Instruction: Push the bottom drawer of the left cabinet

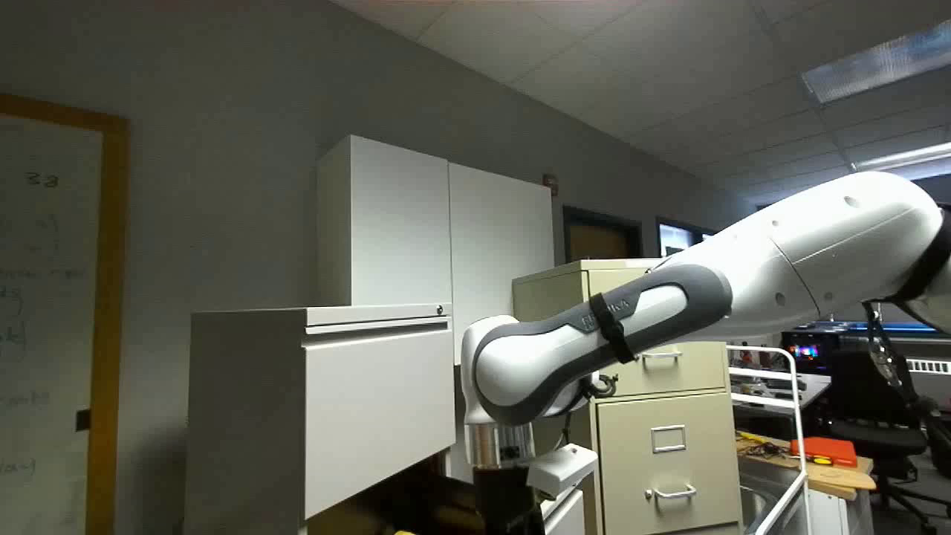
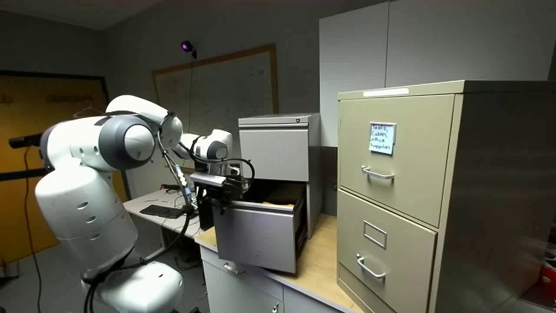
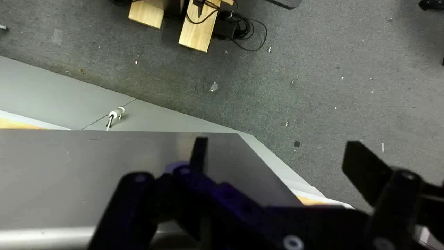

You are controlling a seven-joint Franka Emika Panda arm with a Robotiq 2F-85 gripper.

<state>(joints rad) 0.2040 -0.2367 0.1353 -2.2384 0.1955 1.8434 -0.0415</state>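
The left cabinet (image 2: 314, 174) is a pale grey-white metal filing cabinet, also in an exterior view (image 1: 245, 416). Its upper drawer (image 2: 273, 154) is shut. Its bottom drawer (image 2: 256, 239) is pulled well out, its dark inside showing with something yellow in it. The drawer front also fills the lower left of the wrist view (image 3: 86, 173). My gripper (image 3: 277, 156) is open and empty. One finger is over the drawer front, the other over the floor. In an exterior view it is at the drawer's upper left corner. Contact cannot be told.
A taller beige filing cabinet (image 2: 391, 174) stands to the right. The left cabinet stands on a wood-topped counter (image 2: 321, 256) with white doors below. A white double-door cupboard (image 1: 397, 230) is behind. A desk with a keyboard (image 2: 160, 211) is behind the arm.
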